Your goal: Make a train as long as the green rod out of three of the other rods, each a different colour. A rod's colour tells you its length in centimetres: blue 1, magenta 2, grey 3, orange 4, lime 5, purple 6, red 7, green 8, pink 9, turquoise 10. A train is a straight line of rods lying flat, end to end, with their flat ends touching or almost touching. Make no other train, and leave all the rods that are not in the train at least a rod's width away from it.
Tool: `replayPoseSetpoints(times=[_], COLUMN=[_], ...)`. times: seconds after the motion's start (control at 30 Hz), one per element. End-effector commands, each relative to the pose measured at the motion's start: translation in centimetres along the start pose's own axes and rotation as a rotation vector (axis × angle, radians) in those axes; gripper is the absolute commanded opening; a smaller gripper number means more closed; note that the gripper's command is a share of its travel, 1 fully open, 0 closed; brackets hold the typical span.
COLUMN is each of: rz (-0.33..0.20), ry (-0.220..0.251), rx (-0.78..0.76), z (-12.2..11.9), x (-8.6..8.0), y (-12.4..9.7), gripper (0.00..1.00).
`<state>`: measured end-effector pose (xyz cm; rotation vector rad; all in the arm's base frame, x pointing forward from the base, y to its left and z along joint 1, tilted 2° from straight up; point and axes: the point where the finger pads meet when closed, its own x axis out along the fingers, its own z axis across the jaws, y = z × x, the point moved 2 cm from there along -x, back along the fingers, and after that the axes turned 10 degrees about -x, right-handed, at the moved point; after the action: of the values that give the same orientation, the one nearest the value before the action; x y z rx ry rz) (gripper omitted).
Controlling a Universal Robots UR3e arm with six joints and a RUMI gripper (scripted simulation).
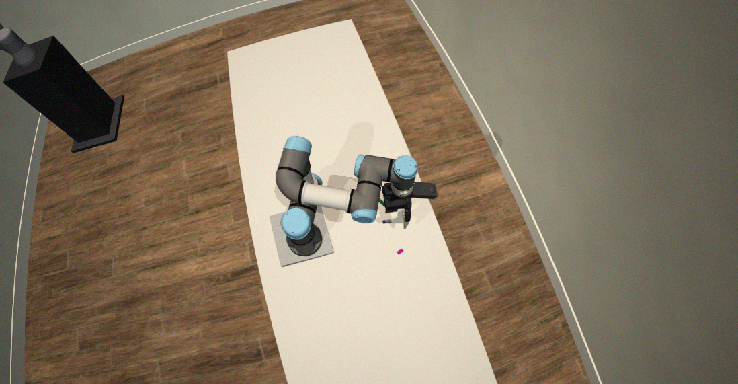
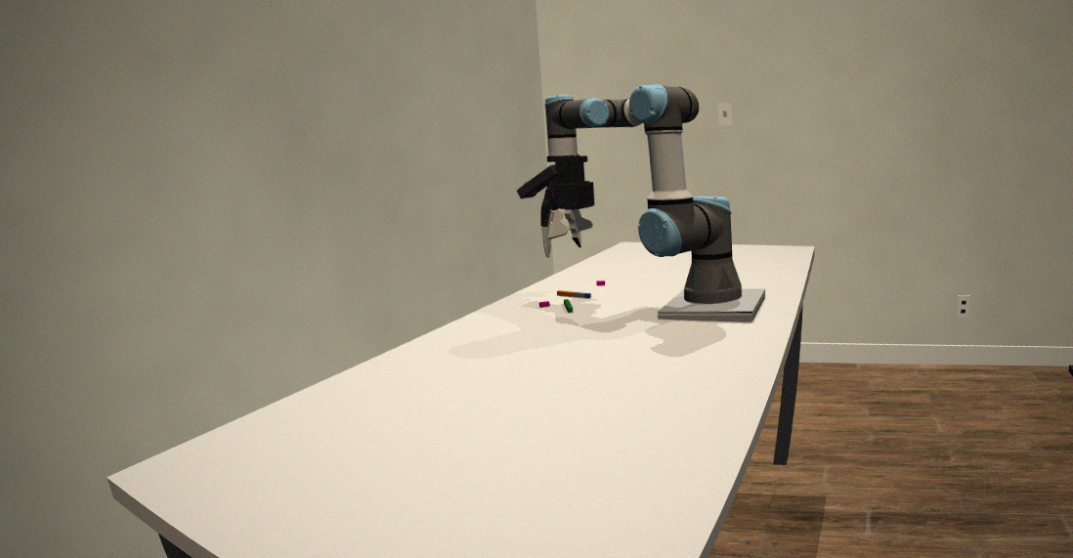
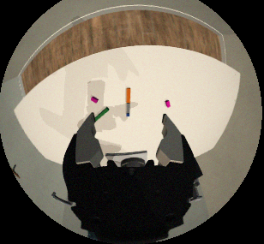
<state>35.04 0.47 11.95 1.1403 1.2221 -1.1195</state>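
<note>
A short train lies on the white table (image 1: 310,71) (image 2: 450,442) (image 3: 201,87): an orange rod (image 3: 128,95) (image 2: 567,293), a grey rod (image 3: 128,108) and a small blue rod (image 3: 128,115) (image 2: 586,296) (image 1: 384,221), end to end in a straight line. The green rod (image 3: 101,114) (image 2: 568,305) (image 1: 381,202) lies slanted to its left, apart from it. One magenta rod (image 3: 94,99) (image 2: 544,303) lies left of the train, another magenta rod (image 3: 167,104) (image 2: 600,282) (image 1: 399,251) lies to the right. My gripper (image 3: 129,113) (image 2: 560,246) (image 1: 400,220) is open and empty, well above the train.
The arm's base plate (image 1: 289,257) (image 2: 743,306) stands on the table near the rods. The table's long edge (image 2: 525,283) runs close behind the rods. A black pillar (image 1: 62,89) stands on the floor far off.
</note>
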Motion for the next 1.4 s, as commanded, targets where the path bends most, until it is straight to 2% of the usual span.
replayPoseSetpoints(times=[0.0,0.83,1.17,1.37], rz=[0.002,0.002,0.002,0.002], ry=[-0.001,-0.001,-0.001,-0.001], rx=[0.0,0.0,0.0,0.0], z=[0.0,0.0,0.0,0.0], x=[-0.2,-0.3,-1.1,-2.3], y=[0.1,0.1,0.1,0.1], gripper=[1.0,1.0,1.0,1.0])
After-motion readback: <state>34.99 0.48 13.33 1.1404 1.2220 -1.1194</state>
